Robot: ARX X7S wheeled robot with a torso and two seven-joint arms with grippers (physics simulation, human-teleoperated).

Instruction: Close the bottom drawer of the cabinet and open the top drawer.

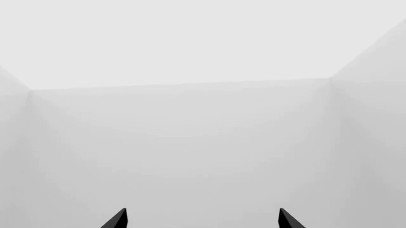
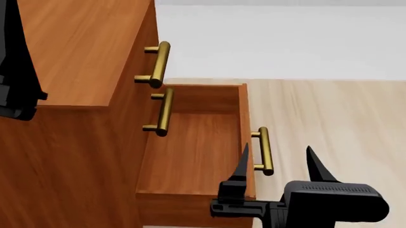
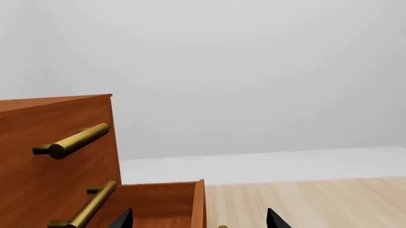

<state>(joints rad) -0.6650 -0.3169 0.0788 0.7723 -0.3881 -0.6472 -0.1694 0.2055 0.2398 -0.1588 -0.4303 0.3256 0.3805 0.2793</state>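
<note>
Right gripper (image 2: 277, 159), jaws spread and empty, brackets the bottom drawer (image 2: 197, 152) handle (image 2: 263, 151); bottom drawer still open, top drawer (image 2: 140, 57) still closed.

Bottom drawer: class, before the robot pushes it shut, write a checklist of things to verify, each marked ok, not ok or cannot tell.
1. The bottom drawer is pulled out and needs closing: ok.
2. Its inside looks free of objects: ok.
3. The right gripper is open, its fingertips on either side of the drawer's handle: ok.
4. Right gripper touching the drawer front: cannot tell.
5. The top drawer's handle is unobstructed for later: ok.
6. The left gripper is open, facing only blank wall, away from the cabinet: ok.
</note>
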